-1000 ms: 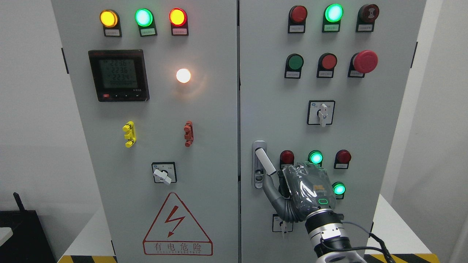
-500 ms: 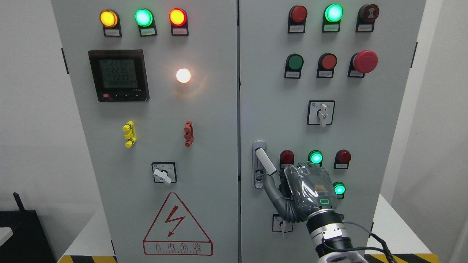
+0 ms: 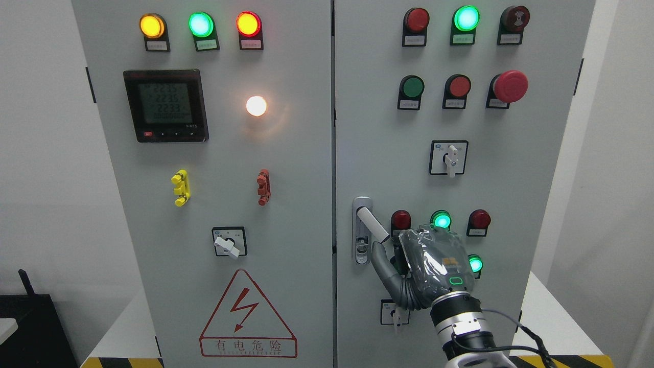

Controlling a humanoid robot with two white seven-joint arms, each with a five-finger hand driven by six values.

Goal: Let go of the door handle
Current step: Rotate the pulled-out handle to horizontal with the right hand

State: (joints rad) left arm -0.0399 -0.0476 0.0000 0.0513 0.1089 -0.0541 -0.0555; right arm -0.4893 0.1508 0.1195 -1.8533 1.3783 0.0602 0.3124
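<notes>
The robot's right hand rose from the lower right edge in front of a grey electrical cabinet, its back to the camera. The thumb reached up and left toward the tip of the white door handle, which slanted down and right from its metal lock plate on the left edge of the right-hand door. Whether the thumb touched the handle could not be made out, and the other fingers were hidden behind the palm, so the hand's grip could not be told. A lit green lamp glowed just above the hand. On the left door, a digital meter showed readings above a red warning triangle.
</notes>
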